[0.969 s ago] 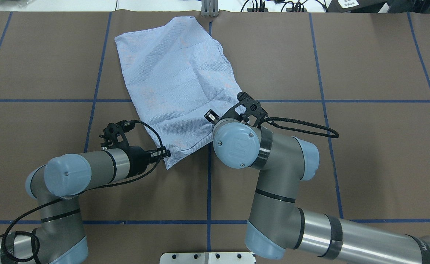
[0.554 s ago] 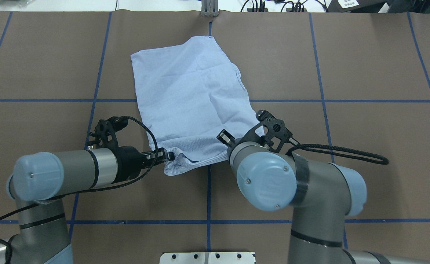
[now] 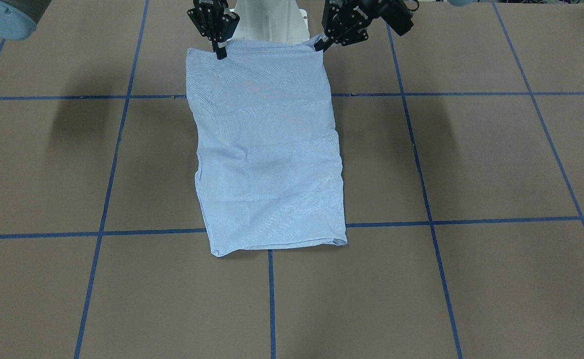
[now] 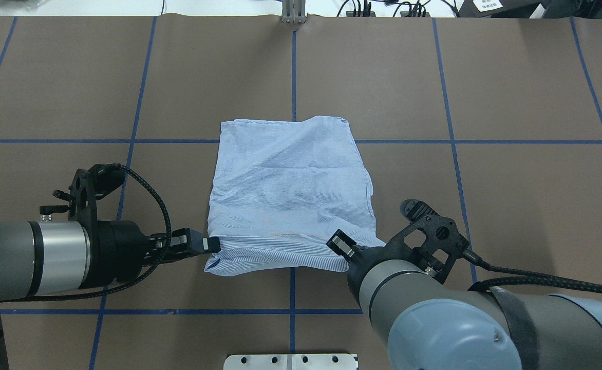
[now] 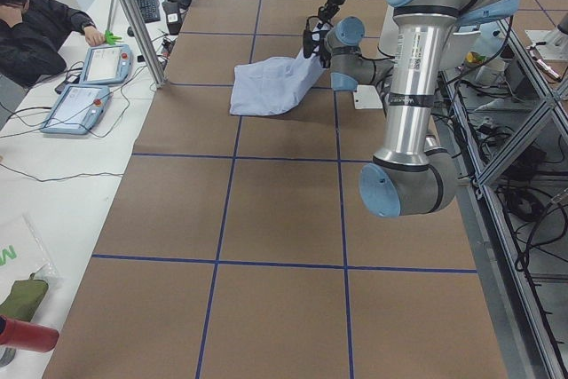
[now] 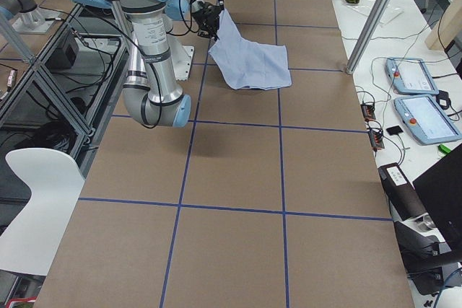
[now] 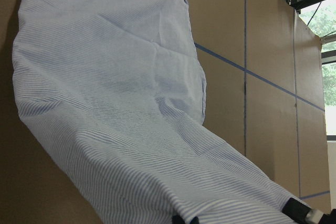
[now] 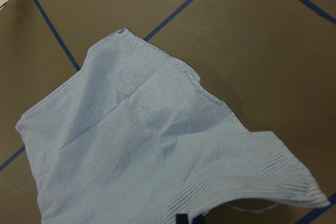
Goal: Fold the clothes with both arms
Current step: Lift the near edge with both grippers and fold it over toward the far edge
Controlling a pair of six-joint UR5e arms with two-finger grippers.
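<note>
Brown paper-covered desk (image 4: 486, 77) ruled with blue tape lines. The light blue and white fine-striped shirt (image 4: 290, 190), already folded to a long rectangle, lies at the desk's middle, its long axis running straight away from the robot. The black two-finger left claw (image 4: 206, 244) is clamped on the near-left corner. The black right claw (image 3: 219, 51) appears clamped on the near-right corner, though its fingertips are partly hidden overhead. The near edge hangs lifted between them; the far end rests flat. All the cloth lies forward of both claws, equally near each arm, so a joint forward carry would likely halve it.
</note>
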